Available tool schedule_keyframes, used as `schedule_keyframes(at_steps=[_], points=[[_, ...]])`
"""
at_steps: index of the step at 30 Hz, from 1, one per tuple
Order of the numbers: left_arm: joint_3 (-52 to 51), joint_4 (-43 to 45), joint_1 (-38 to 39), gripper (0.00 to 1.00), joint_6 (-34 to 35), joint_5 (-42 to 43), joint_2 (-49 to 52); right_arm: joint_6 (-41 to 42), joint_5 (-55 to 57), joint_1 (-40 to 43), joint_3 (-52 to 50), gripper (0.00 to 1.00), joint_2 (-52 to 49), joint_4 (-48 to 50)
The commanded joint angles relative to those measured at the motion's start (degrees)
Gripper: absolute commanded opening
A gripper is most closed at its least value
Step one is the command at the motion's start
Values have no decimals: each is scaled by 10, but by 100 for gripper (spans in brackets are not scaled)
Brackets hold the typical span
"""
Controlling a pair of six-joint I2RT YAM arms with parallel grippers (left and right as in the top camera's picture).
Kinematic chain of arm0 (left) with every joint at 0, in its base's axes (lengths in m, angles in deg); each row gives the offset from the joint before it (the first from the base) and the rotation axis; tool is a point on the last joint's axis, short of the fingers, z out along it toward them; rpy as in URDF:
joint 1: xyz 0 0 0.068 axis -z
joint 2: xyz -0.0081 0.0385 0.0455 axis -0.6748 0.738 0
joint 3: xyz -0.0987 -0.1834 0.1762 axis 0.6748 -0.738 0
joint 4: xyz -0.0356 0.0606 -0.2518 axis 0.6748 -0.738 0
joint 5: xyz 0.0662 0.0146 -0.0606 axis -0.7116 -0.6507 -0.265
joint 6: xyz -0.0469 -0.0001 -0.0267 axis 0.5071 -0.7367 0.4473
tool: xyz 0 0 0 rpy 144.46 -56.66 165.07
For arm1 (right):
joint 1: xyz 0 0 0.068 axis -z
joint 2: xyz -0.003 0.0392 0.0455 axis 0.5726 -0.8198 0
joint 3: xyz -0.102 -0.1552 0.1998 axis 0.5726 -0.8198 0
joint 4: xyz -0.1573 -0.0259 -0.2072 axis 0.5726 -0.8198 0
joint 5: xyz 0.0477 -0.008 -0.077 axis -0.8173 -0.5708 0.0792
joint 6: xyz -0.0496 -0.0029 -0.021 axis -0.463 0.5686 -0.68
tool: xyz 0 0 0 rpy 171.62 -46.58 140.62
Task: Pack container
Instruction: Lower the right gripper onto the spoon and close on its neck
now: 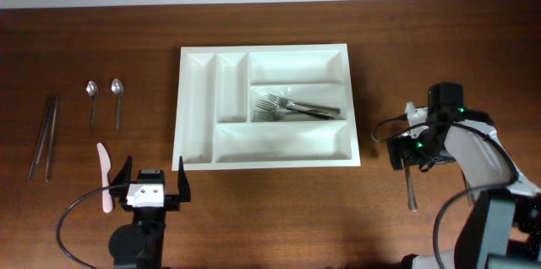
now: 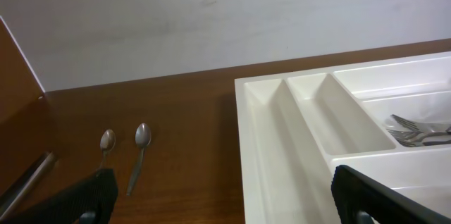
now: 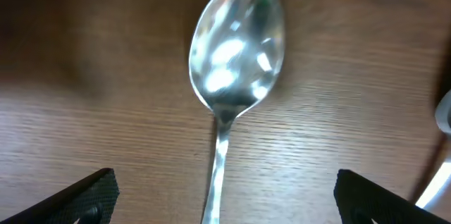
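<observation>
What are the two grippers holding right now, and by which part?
Nothing is held. The right gripper stands open over a spoon lying on the table; the left gripper is open and empty near the tray.

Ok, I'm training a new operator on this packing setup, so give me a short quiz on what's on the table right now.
1. True or false: the forks lie in the container's middle long compartment.
2. What lies on the table directly below the right gripper? A) a large spoon B) a cup C) a sponge
3. How many small spoons lie to the left of the container?
Key: 1 true; 2 A; 3 two.
</observation>
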Motion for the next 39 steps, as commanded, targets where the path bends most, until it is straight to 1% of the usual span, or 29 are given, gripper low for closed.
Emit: schedule_keyframes(at_steps=[1,11,18,29,32,37,38,39], points=[[-4,0,-2,99,-7,-2,-4,-19,9,4,-4,99,-22,4],[-4,0,-2,99,-7,-2,-4,-19,9,4,-4,99,-51,34],[-4,0,-2,99,-7,-2,-4,-32,8,4,-4,99,-78,37],[-4,0,-2,99,-7,-2,-4,-38,8,4,-4,100,-82,47],[-4,0,-2,99,-7,-2,-4,-38,8,4,-4,88,-82,48],[-4,0,-2,99,-7,-2,-4,-38,8,4,-4,88,-82,51],[-4,0,-2,99,-7,-2,-4,-38,8,4,-4,85,-82,51],[-4,0,-2,99,-7,-2,-4,-38,8,4,-4,80,-82,51]])
